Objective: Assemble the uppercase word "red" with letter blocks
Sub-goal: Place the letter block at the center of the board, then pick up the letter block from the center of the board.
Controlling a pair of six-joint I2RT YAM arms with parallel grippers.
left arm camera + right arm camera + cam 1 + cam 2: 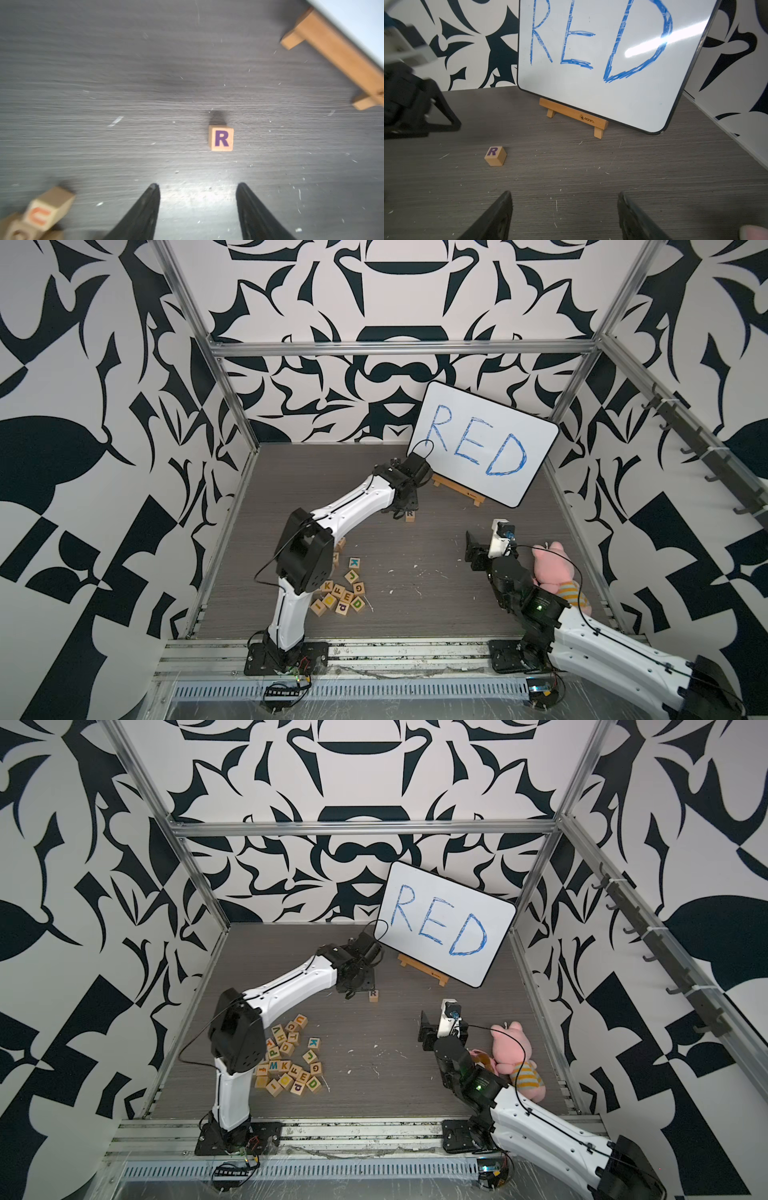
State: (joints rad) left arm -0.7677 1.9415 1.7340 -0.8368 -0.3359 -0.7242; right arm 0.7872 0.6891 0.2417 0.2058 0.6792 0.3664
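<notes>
Just ahead of the left gripper (197,187), jaws apart, 1 R block (222,138); right gripper (564,195) apart too, empty.

The small light-wood cube with the dark purple R (221,138) sits flat and alone on the dark grey wood-grain tabletop (415,614). Its letter faces up and nothing touches it. The cube with the red E (304,1076) and the cube with the green D (313,1084) lie right beside each other, letters up, at the front edge of the loose heap of lettered wooden cubes (286,1048). Both are well apart from the R, so the three do not yet stand in a row.
</notes>
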